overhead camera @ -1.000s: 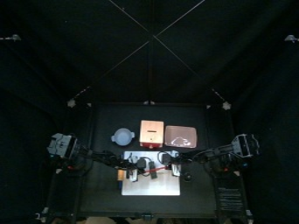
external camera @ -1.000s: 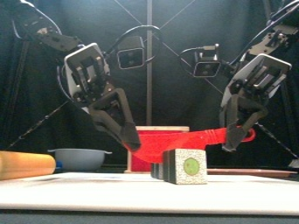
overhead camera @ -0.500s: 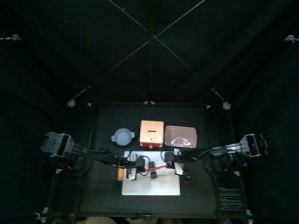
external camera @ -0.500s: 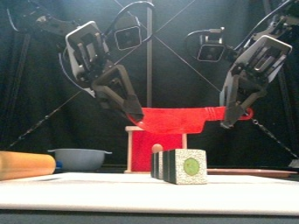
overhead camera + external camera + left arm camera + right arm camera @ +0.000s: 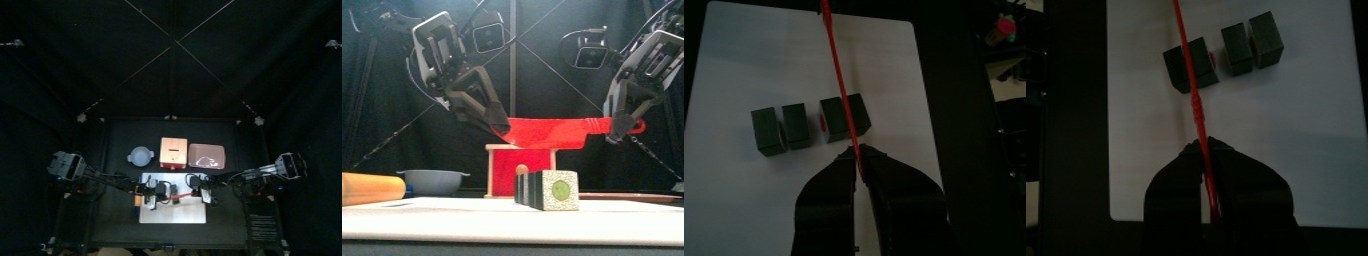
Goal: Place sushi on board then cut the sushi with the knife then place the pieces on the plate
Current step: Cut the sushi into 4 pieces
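A red toy knife (image 5: pixel 553 130) hangs level above the white board (image 5: pixel 502 207), held at both ends. My left gripper (image 5: pixel 500 129) is shut on its blade end and my right gripper (image 5: pixel 620 132) is shut on its handle end. Below it the sushi roll (image 5: pixel 551 188) stands on the board, clear of the knife. In the left wrist view the sushi (image 5: pixel 804 125) shows as four dark blocks with small gaps, and the knife (image 5: pixel 838 75) runs over the pair at one end. The right wrist view shows the same blocks (image 5: pixel 1227 48) under the knife (image 5: pixel 1193 85).
Behind the board stand the blue-grey bowl (image 5: pixel 142 156), the wooden box with its red front (image 5: pixel 174 152) and the pink tray (image 5: pixel 206 155). A yellowish roll-shaped thing (image 5: pixel 369 187) lies at the board's left end.
The knife has been lifted from between the sushi pieces, where its left end dipped low, to a higher, level position. Both grippers rose with it.
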Motion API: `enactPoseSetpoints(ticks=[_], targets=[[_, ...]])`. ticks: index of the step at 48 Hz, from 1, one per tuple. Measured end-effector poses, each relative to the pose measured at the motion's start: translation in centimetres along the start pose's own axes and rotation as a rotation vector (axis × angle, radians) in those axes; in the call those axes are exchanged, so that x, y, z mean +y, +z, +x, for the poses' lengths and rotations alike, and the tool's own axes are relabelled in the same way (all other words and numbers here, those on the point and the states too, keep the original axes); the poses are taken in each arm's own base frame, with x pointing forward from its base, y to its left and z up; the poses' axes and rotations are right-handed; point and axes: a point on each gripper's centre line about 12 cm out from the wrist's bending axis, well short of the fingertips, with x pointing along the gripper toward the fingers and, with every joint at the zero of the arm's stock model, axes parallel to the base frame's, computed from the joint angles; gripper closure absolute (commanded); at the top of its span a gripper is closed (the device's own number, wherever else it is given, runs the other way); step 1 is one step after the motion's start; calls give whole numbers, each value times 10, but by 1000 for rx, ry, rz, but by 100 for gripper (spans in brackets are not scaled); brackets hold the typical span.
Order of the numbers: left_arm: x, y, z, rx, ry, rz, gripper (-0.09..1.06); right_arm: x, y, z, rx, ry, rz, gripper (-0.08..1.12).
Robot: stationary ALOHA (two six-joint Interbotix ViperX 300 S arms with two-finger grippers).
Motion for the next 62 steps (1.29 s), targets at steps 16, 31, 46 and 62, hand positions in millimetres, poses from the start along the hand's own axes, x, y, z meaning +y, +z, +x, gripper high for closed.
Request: enactPoseSetpoints(ticks=[16, 31, 46, 62], targets=[[-1, -12, 12, 41, 4, -33, 50, -2, -7, 14, 45, -10, 6, 90], [-1, -14, 14, 48, 6, -34, 50, -1, -10, 18, 60, -11, 4, 90], [-2, -15, 15, 51, 6, -44, 50, 0, -10, 18, 61, -7, 4, 90], [-4, -16, 17, 54, 2, -43, 50, 1, -11, 20, 67, -7, 5, 90]])
